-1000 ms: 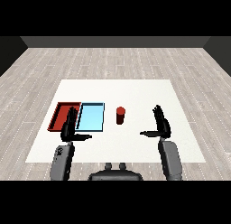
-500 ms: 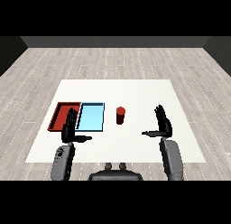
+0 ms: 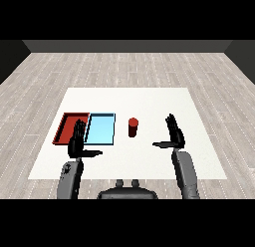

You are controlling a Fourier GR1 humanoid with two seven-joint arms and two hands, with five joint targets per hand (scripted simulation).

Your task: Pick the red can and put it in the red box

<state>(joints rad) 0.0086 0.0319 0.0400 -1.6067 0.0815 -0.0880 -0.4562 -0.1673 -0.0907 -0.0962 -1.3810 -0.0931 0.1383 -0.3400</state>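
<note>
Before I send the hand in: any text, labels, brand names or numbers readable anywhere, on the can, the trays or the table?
None readable.
Red can: plain red, no label visible.
Red tray and light blue tray: no markings.
White table: no signs or numbers.

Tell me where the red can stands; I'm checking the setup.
The red can stands upright mid-table, just right of the light blue tray, apart from the right hand.
</note>
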